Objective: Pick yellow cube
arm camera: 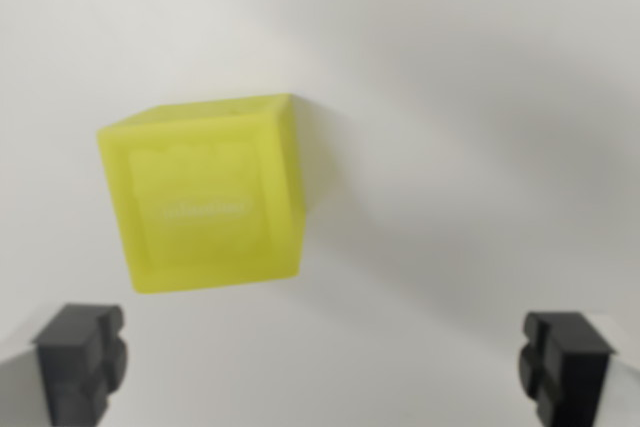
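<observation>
A translucent yellow cube (pixel 205 195) lies on a plain white surface, left of centre in the wrist view and slightly turned, with faint raised lettering on its top face. My gripper (pixel 322 362) is open. Its two black fingertips (pixel 80 357) show at the bottom corners of the picture, one at the wrist view's left and one at the right. The cube sits just beyond the fingertips, nearer the left one, and nothing is between them.
The white surface (pixel 480 97) fills the whole view, with a soft shadow to the right of the cube.
</observation>
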You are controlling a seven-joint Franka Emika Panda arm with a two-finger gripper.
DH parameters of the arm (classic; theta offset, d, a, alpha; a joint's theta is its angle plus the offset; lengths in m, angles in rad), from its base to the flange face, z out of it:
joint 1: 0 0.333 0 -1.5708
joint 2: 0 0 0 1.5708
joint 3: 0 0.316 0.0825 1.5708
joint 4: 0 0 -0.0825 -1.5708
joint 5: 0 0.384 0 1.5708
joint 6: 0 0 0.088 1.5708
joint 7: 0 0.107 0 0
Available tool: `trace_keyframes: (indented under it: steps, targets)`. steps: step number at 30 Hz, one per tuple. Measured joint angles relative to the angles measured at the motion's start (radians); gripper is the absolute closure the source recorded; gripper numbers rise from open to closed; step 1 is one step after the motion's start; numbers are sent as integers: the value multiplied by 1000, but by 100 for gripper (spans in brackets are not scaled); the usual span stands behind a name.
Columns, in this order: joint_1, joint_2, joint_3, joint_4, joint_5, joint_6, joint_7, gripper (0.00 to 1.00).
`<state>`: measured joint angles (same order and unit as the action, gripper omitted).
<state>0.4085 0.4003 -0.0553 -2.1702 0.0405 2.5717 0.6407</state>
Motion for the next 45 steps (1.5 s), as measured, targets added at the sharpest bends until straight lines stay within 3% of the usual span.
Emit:
trace_keyframes:
  steps: [25,45]
  targets:
    - [69,106,0,38,14,64,-33,0]
    - [73,185,0,57,30,123,-49,0]
